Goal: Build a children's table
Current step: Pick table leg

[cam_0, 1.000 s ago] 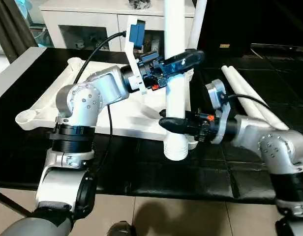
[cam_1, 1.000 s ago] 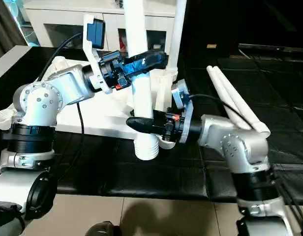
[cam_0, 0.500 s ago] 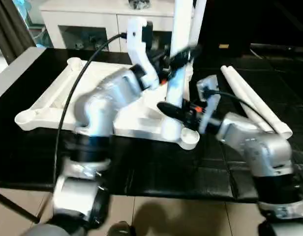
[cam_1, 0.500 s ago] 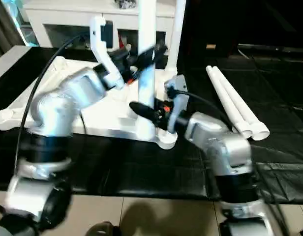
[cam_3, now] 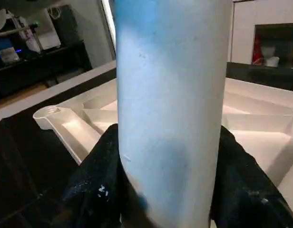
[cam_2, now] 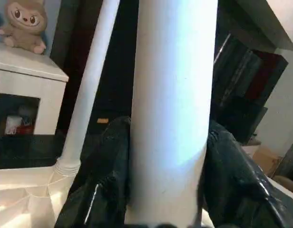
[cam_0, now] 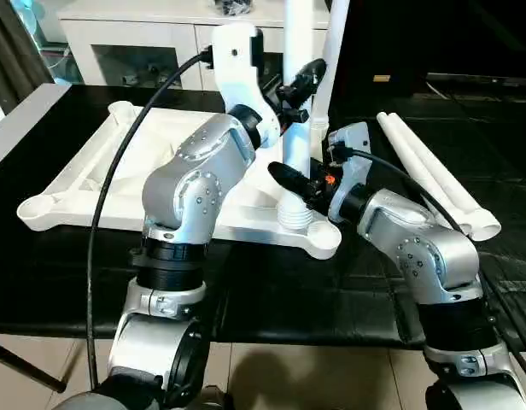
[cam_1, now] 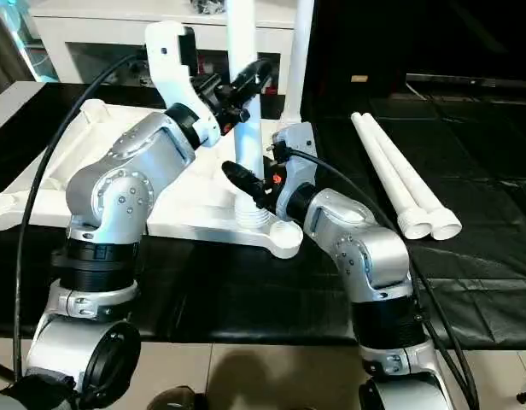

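Left gripper (cam_0: pixel 302 84) and right gripper (cam_0: pixel 290 182) both clamped on upright leg (cam_0: pixel 297 102) — standing on tabletop (cam_0: pixel 92 175), near right corner — two spare legs (cam_0: pixel 434 175) lying right on worktop (cam_0: pixel 348 290).

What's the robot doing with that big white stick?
It is building a little table. The tabletop lies upside down on the black surface. Both tools hold one white leg upright, the left tool higher up and the right tool lower down, with its ribbed end at the near corner socket. Another leg already stands in the far corner. Two spare legs lie to the right.
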You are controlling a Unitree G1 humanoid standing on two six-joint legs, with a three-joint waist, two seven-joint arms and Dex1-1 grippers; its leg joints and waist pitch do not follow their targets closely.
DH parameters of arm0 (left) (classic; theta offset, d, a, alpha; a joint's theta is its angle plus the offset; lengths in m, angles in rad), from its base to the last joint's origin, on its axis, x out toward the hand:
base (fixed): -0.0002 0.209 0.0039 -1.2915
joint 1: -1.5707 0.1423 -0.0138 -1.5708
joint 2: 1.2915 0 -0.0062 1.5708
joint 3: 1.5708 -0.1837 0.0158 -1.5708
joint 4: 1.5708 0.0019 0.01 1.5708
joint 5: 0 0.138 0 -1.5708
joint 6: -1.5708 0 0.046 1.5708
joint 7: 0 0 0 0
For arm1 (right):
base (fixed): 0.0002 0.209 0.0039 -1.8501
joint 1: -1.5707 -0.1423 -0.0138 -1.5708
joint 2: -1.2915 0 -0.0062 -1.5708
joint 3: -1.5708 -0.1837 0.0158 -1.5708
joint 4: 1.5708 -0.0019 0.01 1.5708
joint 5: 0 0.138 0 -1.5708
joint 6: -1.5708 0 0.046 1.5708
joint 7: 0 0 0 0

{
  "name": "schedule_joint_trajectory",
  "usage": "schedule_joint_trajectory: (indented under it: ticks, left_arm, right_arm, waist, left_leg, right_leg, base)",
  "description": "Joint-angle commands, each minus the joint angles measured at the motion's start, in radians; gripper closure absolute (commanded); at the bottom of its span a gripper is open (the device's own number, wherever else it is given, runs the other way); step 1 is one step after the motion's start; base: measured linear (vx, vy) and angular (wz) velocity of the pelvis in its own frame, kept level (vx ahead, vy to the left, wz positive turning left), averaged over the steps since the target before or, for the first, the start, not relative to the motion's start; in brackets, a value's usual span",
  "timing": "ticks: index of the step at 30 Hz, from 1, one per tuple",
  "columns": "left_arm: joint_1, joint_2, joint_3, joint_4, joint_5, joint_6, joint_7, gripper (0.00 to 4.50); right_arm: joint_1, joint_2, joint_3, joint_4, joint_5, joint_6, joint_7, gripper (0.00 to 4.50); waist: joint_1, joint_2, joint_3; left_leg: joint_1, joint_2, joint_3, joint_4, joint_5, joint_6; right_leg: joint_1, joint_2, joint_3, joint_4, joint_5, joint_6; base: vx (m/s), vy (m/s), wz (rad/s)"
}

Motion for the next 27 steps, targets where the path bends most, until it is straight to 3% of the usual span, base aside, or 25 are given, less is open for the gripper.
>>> schedule_joint_trajectory:
  ticks: [1,11,14,21,26,27]
  left_arm:
    - [0.013,-0.033,-0.029,-0.009,-0.014,0.021,0.009,2.7]
    - [0.001,-0.043,0.009,0.009,-0.025,0.011,0.023,2.71]
    - [-0.004,-0.033,0.014,0.018,-0.023,0.004,0.021,2.71]
    - [-0.036,0.011,0.039,0.06,-0.006,-0.021,-0.001,2.74]
    - [-0.048,0.052,0.041,0.084,-0.005,-0.012,-0.051,2.74]
    - [-0.055,0.067,0.047,0.094,-0.014,-0.005,-0.071,2.74]
  right_arm:
    - [-0.022,0.008,-0.005,0.006,-0.015,-0.029,-0.031,2.59]
    - [-0.025,0.016,-0.011,0.009,-0.019,-0.021,-0.027,2.59]
    - [-0.023,0.015,-0.018,0.006,0.0,-0.01,-0.007,1.89]
    - [0.005,-0.039,-0.028,-0.03,0.031,-0.024,0.085,1.38]
    - [0.015,-0.093,-0.048,-0.066,0.063,-0.015,0.154,0.95]
    - [0.009,-0.133,-0.056,-0.072,0.085,0.067,0.165,0.95]
  waist:
    - [-0.003,-0.013,-0.092]
    - [-0.003,-0.011,-0.092]
    - [-0.004,-0.011,-0.092]
    - [-0.001,-0.012,-0.092]
    - [0.001,-0.012,-0.093]
    - [0.001,-0.009,-0.093]
  left_leg:
    - [0.034,0.056,-0.036,-0.082,-0.227,-0.015]
    - [0.035,0.057,-0.035,-0.081,-0.224,-0.009]
    - [0.036,0.057,-0.036,-0.082,-0.232,-0.01]
    - [0.035,0.056,-0.036,-0.082,-0.231,-0.01]
    - [0.036,0.056,-0.034,-0.079,-0.215,0.001]
    - [0.035,0.056,-0.035,-0.079,-0.212,0.002]
  right_leg:
    - [0.048,-0.079,0.052,-0.081,-0.312,-0.098]
    - [0.049,-0.08,0.053,-0.08,-0.295,-0.111]
    - [0.048,-0.079,0.053,-0.081,-0.294,-0.111]
    - [0.052,-0.08,0.053,-0.08,-0.297,-0.096]
    - [0.051,-0.08,0.053,-0.079,-0.282,-0.11]
    - [0.05,-0.079,0.053,-0.077,-0.277,-0.115]
  base:
    - [0.0,0.0,0.0]
    - [0.0,0.0,0.0]
    - [0.0,0.0,0.0]
    - [0.0,0.0,0.0]
    - [0.0,0.0,0.0]
    - [0.0,0.0,0.0]
